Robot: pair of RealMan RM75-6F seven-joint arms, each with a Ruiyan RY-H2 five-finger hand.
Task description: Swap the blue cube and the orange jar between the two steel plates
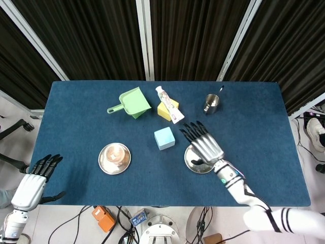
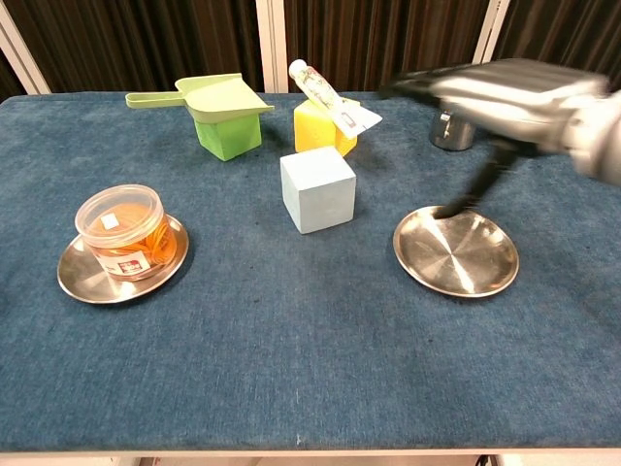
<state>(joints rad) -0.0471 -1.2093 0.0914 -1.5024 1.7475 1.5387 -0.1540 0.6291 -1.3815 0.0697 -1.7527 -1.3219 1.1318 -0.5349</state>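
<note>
Pale blue and free of any grip, the blue foam cube [image 2: 317, 188] stands on the dark blue cloth, off to the left of the robot's right hand [image 1: 205, 145] and between the two plates. That hand is spread wide with nothing in it, hovering above the empty round steel plate [image 2: 456, 254]; in the chest view it is blurred, so its exact height over the plate cannot be told. The clear orange-filled jar [image 2: 124, 231] sits on the other round steel plate [image 2: 73, 276], well away on the far left of the right hand and nearer the left hand [image 1: 36, 178]. The left hand hangs over the table's front left corner, fingers apart and holding nothing.

The jar is judged the next thing to be fetched. It should be approached from above or from the side with the fingers wide enough to clear the lid, and closed on the wall rather than the rim, since a smooth plastic wall may slip. A straight lift is advised so that the plate beneath is not dragged. The parked cube should be kept out of the carrying path.
</note>
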